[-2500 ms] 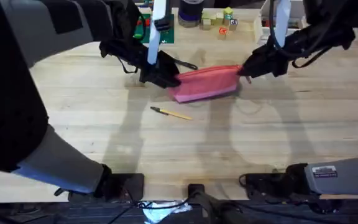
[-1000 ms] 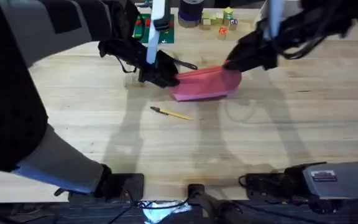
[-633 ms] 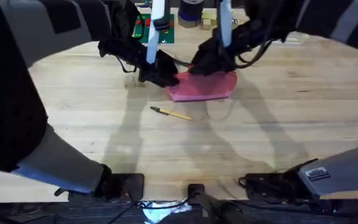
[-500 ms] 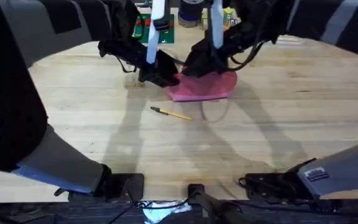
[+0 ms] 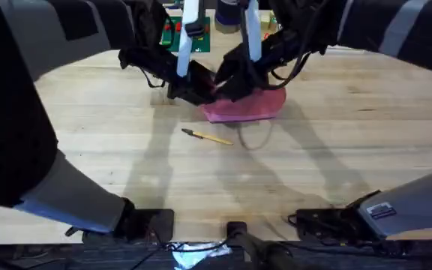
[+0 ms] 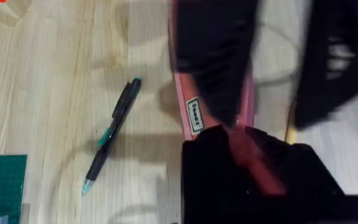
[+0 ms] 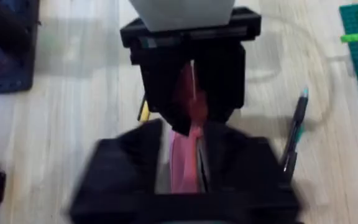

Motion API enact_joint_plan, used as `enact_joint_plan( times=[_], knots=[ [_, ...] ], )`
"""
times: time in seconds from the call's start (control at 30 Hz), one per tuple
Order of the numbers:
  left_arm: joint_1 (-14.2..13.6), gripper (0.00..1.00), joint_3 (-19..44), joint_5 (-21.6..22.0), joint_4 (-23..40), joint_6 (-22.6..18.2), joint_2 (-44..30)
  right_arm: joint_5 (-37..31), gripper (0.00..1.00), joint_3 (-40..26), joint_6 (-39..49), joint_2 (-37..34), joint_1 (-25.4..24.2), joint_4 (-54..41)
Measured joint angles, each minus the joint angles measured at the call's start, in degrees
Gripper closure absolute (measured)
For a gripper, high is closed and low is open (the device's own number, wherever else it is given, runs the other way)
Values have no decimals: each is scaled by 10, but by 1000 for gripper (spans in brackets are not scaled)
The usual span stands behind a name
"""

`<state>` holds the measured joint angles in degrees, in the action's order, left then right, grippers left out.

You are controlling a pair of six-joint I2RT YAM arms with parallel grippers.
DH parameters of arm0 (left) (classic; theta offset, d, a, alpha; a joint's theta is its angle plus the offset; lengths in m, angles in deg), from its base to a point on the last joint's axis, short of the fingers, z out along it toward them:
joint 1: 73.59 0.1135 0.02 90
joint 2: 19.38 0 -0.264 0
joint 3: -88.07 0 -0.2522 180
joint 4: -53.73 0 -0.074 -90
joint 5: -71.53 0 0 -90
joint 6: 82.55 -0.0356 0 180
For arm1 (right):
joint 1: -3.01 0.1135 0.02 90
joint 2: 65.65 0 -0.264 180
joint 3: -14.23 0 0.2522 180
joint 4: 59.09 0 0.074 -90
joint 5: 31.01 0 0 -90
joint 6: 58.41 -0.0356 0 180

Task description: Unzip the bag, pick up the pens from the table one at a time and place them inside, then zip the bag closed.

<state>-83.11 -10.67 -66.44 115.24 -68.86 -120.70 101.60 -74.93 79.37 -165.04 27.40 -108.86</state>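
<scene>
The pink bag (image 5: 250,107) lies at the far middle of the table (image 5: 336,157). My left gripper (image 5: 201,91) is shut on the bag's left end, seen pink between its fingers in the left wrist view (image 6: 250,155). My right gripper (image 5: 227,84) sits right beside it, slightly open at the zipper edge along the bag's top (image 7: 182,155). The tan-yellow pen (image 5: 210,137) lies just in front of the bag. The black pen (image 6: 112,137) lies behind the bag and also shows in the right wrist view (image 7: 294,134).
A green baseplate (image 5: 205,37), small coloured blocks (image 5: 268,31) and a dark cup (image 5: 227,19) stand along the far edge. The table's front half and right side are bare wood.
My right gripper has slid leftward along the bag's top from its right end to beside my left gripper. The bag's right end has slumped. The left arm and tan-yellow pen have stayed put.
</scene>
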Motion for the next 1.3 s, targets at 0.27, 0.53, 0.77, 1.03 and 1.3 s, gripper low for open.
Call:
enact_joint_plan(
  times=[0.27,0.53,0.77,1.03,1.3],
  knots=[
    [0,959,0,0,0,0,0,20,6,-6,1,36,-60,-31],
    [0,958,0,0,0,0,0,-40,6,-9,0,116,-111,-72],
    [0,335,0,-3,0,0,0,-82,6,-12,0,123,-110,-79],
    [0,8,0,-3,0,0,0,-143,6,-12,0,123,-110,-79],
    [0,8,10,-3,32,0,0,-156,6,-18,0,123,-109,-100]
  ],
)
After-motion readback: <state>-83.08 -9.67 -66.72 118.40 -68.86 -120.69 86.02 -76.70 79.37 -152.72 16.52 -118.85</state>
